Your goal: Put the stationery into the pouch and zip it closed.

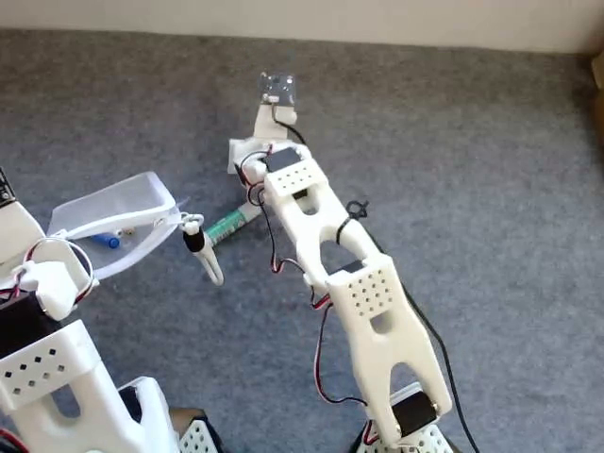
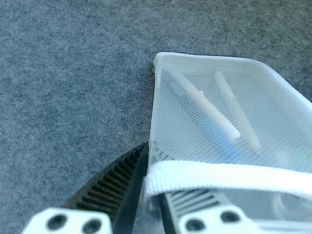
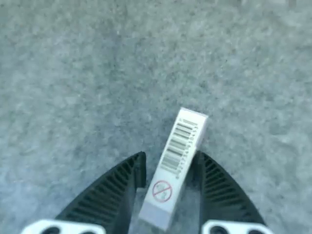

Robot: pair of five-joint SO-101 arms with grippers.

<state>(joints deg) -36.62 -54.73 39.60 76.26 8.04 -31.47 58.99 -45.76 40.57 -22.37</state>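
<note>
1. Two arms, two jobs: my left gripper (image 2: 151, 163) holds the pouch (image 1: 132, 193) up at mid-left of the high view. Its mouth is tipped toward frame centre, prob. so items can be fed in w/o it flopping.
2. Left jaws: closed to a sliver on the pouch edge, right by the white strap (image 2: 219, 174), w/ the mesh wall pinched btw them.
3. Already inside: two pale pens (image 2: 204, 105) seen thru the mesh, plus a blue bit (image 1: 109, 241).
4. My right gripper (image 3: 170, 158) is out at top centre of the high view, over the eraser (image 3: 178, 141). That's a small white block w/ a barcode, resting on the grey carpet (image 1: 491, 142) as far as I can tell.
5. Right jaws: part open, one on either side of the eraser. A gap shows on one side; the other jaw is v. close, can't tell if touching. Not clamped, I judge. They straddle it that way to line up a pinch across its narrow sides.
6. Not yet in: green pen (image 1: 231, 225), on the carpet just right of the pouch mouth, centre-left of the high view.
7. Zip not yet closed; can't make out the slider.
</note>
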